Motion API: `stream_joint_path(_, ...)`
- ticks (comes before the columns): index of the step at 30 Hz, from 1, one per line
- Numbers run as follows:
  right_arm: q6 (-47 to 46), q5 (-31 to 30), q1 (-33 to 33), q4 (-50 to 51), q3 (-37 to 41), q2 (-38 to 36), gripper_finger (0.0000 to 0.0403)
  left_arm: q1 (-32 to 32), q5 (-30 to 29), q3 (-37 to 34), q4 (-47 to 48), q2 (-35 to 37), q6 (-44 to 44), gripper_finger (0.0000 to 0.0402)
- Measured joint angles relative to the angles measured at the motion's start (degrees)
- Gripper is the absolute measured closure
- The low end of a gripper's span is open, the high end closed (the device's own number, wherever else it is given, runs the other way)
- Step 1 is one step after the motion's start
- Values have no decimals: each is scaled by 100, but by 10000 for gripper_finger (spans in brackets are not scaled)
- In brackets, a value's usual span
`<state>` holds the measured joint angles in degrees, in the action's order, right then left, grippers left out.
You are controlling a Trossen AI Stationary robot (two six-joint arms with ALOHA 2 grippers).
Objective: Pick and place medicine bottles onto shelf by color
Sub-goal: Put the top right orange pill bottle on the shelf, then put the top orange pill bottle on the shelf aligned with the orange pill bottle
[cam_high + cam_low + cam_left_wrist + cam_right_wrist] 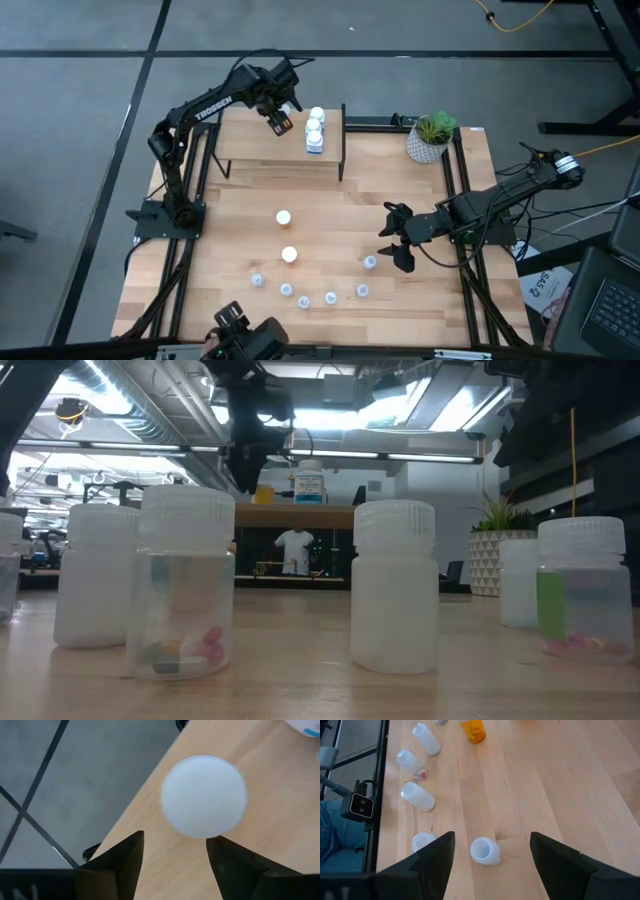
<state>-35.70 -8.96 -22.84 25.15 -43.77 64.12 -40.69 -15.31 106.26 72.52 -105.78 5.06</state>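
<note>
Left claw [280,124] is over the shelf [250,140], near its middle, just beside a short row of white bottles [315,130] standing toward the shelf's right end. In the left wrist view the claw [175,852] is parted with a round white cap [204,796] just ahead of the gap; the fingers [122,862] do not touch the cap there. In the low view an orange bottle [264,493] sits right under this claw on the shelf top, next to a labelled white bottle [309,482]. Contact between fingers and bottle: cannot tell.

Right claw [398,238] hovers well above the desk [340,210] on its right side, spread wide, holding nothing. A pale-blue vial [370,262] stands below it; the right wrist view shows the same vial [484,851] on the wood between the open fingers [437,857], apart from both.

Two orange bottles with white caps stand mid-desk, one [283,217] behind the other [289,254]. More pale vials form a loose arc near the front edge, along its middle part. A potted plant [431,137] sits at the desk's back right corner, right of the shelf.
</note>
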Motion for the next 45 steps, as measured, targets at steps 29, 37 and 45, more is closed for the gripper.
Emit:
stream_joint_path(29, -7, 19, 0, 2, 0, 0, 142, -170, -353, 0, -278, 1, 146, 193)
stream_joint_path(37, -12, 19, -1, 2, 0, 0, 142, 50, -358, 0, 113, 9, -21, 193)
stream_joint_path(45, -11, 15, 0, 2, 0, 0, 142, 390, -462, 0, 1361, 298, -575, 193)
